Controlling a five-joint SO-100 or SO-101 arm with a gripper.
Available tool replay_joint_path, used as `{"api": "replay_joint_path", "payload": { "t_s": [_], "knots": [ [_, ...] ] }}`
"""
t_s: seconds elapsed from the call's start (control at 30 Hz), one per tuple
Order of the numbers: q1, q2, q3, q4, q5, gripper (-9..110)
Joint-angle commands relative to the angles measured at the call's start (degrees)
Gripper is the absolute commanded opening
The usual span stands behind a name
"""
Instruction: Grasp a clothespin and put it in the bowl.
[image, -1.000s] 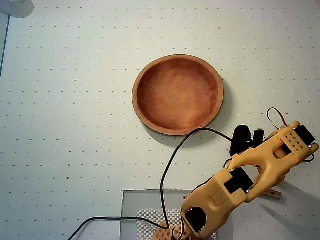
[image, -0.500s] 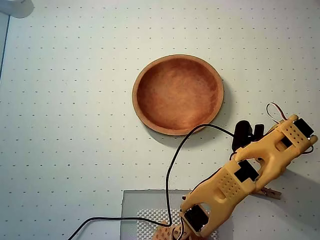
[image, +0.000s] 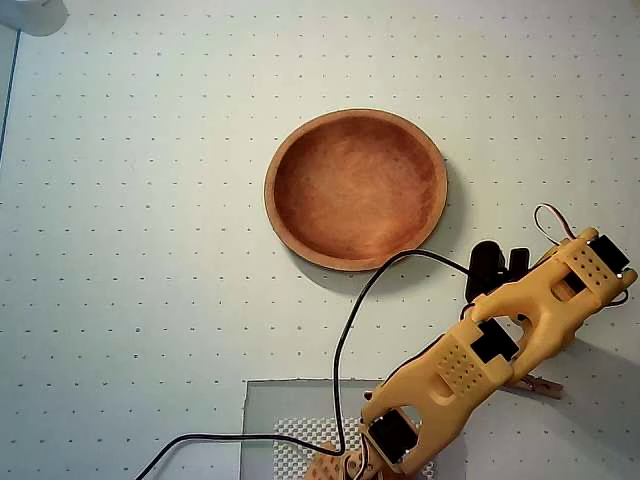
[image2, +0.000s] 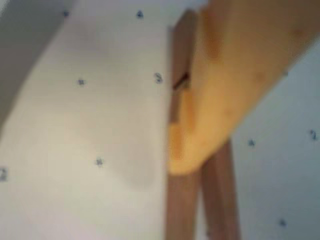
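The reddish-brown wooden bowl (image: 355, 188) sits empty in the middle of the overhead view. The yellow arm (image: 470, 365) reaches in from the bottom and folds down at the lower right. One end of the tan clothespin (image: 538, 384) lies on the mat and pokes out from under the arm there. The arm hides my gripper in that view. In the blurred wrist view one yellow finger (image2: 210, 100) of my gripper (image2: 167, 150) lies over the clothespin (image2: 220, 200), whose two wooden legs run down to the bottom edge. The other finger does not show.
A black cable (image: 345, 360) runs from the arm's wrist past the bowl's near rim to the bottom edge. A grey base plate (image: 290, 420) lies at the bottom. A white object (image: 30, 15) sits in the top left corner. The dotted mat (image: 150, 250) covers the table.
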Motion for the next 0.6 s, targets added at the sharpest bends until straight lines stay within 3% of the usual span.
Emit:
{"api": "replay_joint_path", "payload": {
  "t_s": [0.0,0.57],
  "knots": [
    [2.8,1.4,-2.6,1.0,-2.1,25],
    [9.4,3.5,-2.4,1.1,-7.6,25]
  ]
}}
